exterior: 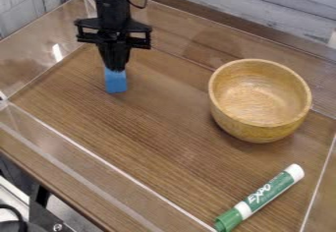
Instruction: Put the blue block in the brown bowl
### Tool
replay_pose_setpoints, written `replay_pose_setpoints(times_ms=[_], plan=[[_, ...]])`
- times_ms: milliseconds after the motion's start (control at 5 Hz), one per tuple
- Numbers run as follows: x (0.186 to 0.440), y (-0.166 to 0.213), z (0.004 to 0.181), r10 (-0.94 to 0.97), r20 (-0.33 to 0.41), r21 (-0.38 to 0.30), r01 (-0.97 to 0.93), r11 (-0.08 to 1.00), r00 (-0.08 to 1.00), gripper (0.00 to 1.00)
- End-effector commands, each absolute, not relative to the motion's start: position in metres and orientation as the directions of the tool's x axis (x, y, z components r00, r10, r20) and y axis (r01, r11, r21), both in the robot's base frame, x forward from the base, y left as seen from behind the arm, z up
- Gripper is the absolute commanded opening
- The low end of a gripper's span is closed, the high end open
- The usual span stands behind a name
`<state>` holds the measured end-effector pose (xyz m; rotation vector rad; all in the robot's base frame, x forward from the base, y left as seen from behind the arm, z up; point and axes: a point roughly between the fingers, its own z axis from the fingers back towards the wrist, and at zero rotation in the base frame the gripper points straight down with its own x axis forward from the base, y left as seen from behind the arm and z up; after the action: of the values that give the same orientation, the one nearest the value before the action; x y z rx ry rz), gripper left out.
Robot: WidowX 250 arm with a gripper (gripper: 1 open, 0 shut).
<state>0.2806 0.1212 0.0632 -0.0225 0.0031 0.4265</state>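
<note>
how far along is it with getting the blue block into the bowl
Done: the gripper is at the blue block, fingers closed on it. In hand: the grasp only; the block rests on the table, not yet lifted. Left: lift it, carry it across to the brown bowl, which is empty, and release it inside.

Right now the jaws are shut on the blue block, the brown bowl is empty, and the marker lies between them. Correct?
No: the camera view shows the marker in front of the brown bowl, by the near edge, not between it and the blue block. The rest holds.
</note>
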Motion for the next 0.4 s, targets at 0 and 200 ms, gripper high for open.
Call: replay_pose_setpoints(times_ms=[0,200], plan=[[0.2860,0.1253,0.0739,0.420,0.033,-0.024,-0.419,0.908,0.907,0.00],[0.2875,0.1231,0.0765,0.413,0.033,-0.027,-0.412,0.911,0.910,0.00]])
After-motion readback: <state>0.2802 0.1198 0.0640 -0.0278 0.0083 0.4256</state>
